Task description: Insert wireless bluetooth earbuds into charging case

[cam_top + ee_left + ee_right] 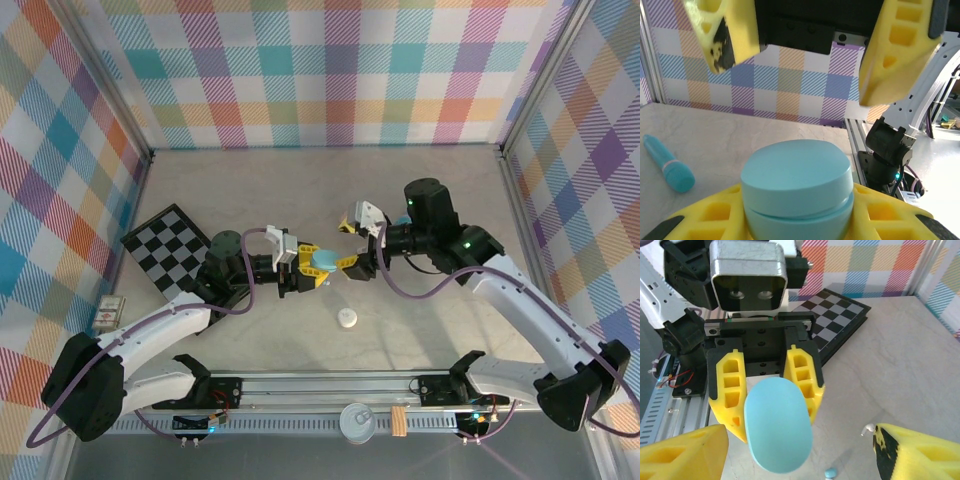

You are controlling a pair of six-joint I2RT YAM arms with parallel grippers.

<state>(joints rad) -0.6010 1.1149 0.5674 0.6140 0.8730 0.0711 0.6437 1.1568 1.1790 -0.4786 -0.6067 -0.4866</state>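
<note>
The right claw is nearest. Its yellow fingers stand spread wide and empty, one on each side of the pale blue case, touching nothing. On the table under this claw lie two earbuds: a white one just beside the scuffed finger and a pale blue one below the case. Just past them, the left claw is closed partway on the case, pinching it from both sides and holding it in the air with the lid shut.

The case looks smooth and rounded, and it is held over a small patch. If the right claw closes off-centre or tugs at the lid, the case may twist or pop out of the left claw. It would then drop among the earbuds and scatter them. The lid seam is thin, so thick fingers may slip past it and only squeeze the lid down. The earbuds are tiny, and broad fingers pressing at the table may flick them away.

Counted outward:
- two claws
- two earbuds that I can make out
- one held case
- one white pebble, perhaps another case, on the table below the claws toward the arm bases
- one teal stick on the table off to the right claw's side
- one checkered board beyond the left claw
</note>
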